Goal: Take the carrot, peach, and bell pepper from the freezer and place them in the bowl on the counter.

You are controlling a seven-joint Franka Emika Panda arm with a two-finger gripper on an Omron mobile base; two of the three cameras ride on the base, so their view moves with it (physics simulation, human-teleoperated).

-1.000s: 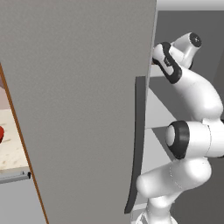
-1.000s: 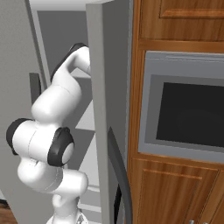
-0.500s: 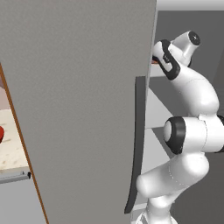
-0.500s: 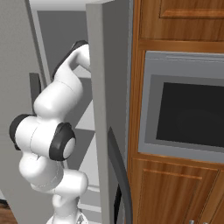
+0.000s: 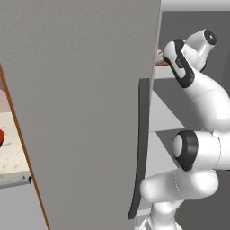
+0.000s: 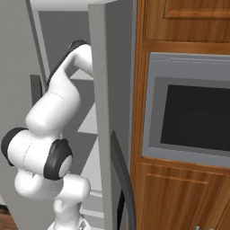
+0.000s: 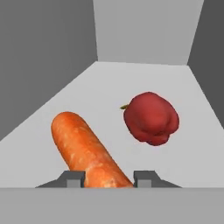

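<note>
In the hand view the orange carrot [image 7: 85, 148] lies on the white freezer shelf [image 7: 144, 78], running lengthwise toward the camera. My gripper [image 7: 108, 177] is shut on its near end, a dark fingertip pressed to each side. The glossy red bell pepper [image 7: 151, 118] sits on the same shelf, a little beyond and to the right, apart from the carrot. In the left base view my arm [image 5: 197, 90] reaches into the freezer behind its grey door [image 5: 81, 90]. The red bowl [image 5: 1, 137] peeks in at the far left on the beige counter [image 5: 13, 155]. The peach is out of view.
The freezer door's dark bar handle [image 5: 140, 148] hangs close to my arm. A second grey door [image 6: 112, 90] stands to the arm's right, with a built-in oven [image 6: 193, 117] and wooden cabinets [image 6: 179, 197] beyond it. Grey freezer walls close in the shelf on both sides.
The arm's elbow has shifted slightly while the hand stays at the upper freezer shelf. The base views have not shifted.
</note>
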